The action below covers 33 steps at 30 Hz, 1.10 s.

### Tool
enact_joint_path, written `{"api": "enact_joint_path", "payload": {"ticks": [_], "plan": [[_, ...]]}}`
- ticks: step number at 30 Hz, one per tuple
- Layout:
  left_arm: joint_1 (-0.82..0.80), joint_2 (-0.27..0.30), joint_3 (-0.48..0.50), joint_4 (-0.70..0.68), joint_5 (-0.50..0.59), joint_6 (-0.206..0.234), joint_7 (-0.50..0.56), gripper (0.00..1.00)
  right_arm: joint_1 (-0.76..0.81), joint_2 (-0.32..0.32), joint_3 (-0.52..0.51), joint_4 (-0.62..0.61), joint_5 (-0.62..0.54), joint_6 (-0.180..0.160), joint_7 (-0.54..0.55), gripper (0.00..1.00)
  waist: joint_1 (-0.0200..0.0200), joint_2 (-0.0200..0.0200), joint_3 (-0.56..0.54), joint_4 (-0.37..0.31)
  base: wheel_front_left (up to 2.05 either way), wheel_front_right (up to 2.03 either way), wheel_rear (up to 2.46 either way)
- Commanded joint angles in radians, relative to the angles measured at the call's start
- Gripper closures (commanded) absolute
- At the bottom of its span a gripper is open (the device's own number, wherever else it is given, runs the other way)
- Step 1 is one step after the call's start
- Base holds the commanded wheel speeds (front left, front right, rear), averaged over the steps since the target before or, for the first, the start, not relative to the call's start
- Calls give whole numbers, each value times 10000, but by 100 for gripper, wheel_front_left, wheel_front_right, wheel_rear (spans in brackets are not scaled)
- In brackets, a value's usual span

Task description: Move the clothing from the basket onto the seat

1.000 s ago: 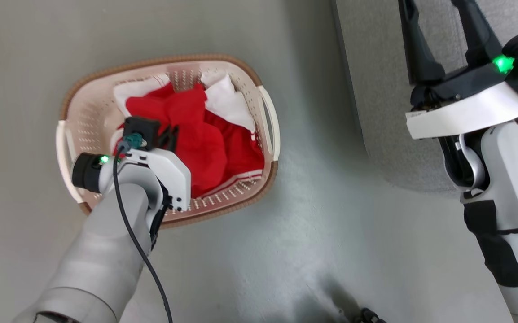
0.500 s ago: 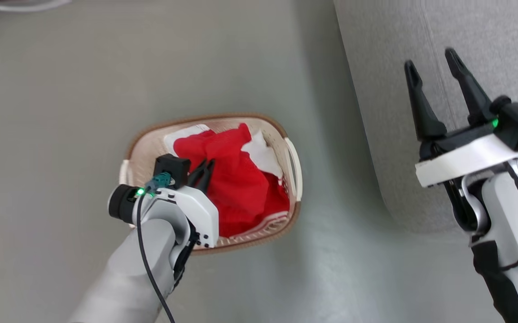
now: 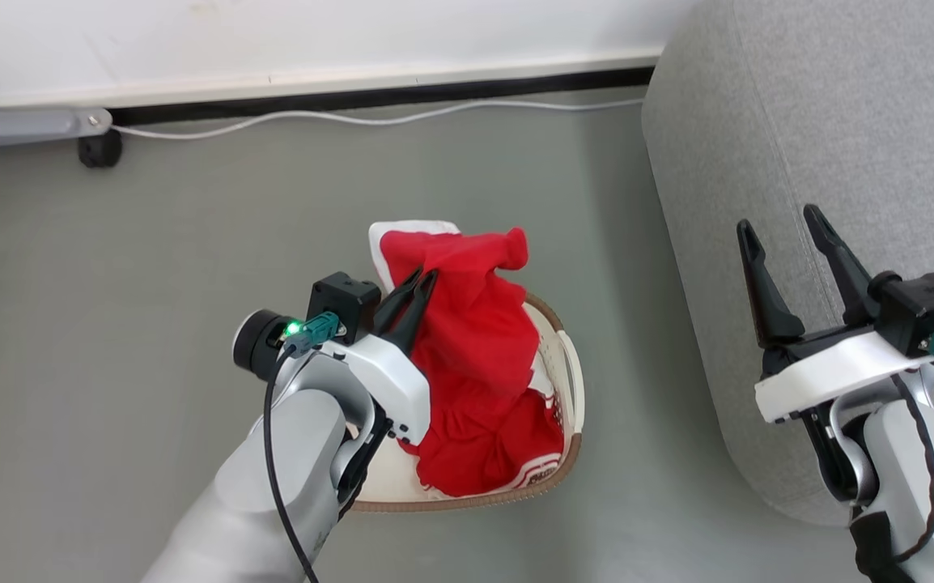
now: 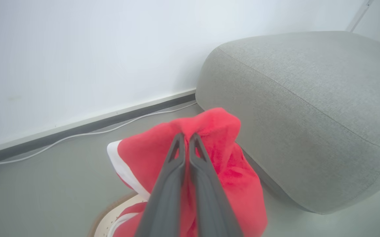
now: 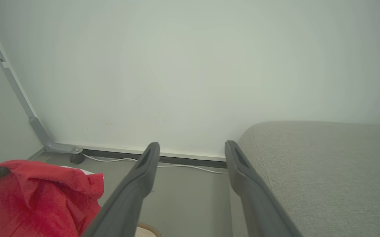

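**Red garment held above laundry basket in left gripper's pinch**

The cream basket (image 3: 475,500), brown-rimmed, stands on the grey floor (image 3: 151,283) at six o'clock from the middle of the head view. It holds bright red clothing (image 3: 475,340) with white trim. One bunch of the fabric stands up out of the basket toward twelve o'clock, with its lower folds inside. More red cloth with striped white edging is heaped at the basket's five o'clock side.

The left gripper (image 3: 425,275) has its two dark fingers pressed together on the raised fabric near its top, and a red fold bulges past the tips toward one o'clock. The right gripper (image 3: 780,220), at three o'clock from the basket, has its fingers spread wide with nothing between them, in front of the grey seat (image 3: 799,121). The seat stands near the basket with a strip of floor between. A white cable (image 3: 354,120) lies along the foot of the wall (image 3: 313,32) at twelve o'clock.
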Motion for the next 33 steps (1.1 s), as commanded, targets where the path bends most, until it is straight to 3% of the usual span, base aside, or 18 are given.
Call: {"api": "enact_joint_path", "payload": {"ticks": [1,14,25,33], "plan": [[-125,127,401,-519,228,-95,-131,100,264,-17,54,-127,-124,69,-61,0,0,0,-374,186,0,0,0],[-913,343,642,-2477,642,-463,-82,100,1028,268,-185,2,-350,69,-61,0,0,0,-1271,375,0,0,0],[-1466,641,551,-3857,677,-403,558,100,1107,321,-164,20,-371,69,-61,0,0,0,-1333,405,0,0,0],[-1356,708,471,-4169,630,-281,697,100,831,355,833,-967,327,69,-61,0,0,0,-1280,330,0,0,0]]}}
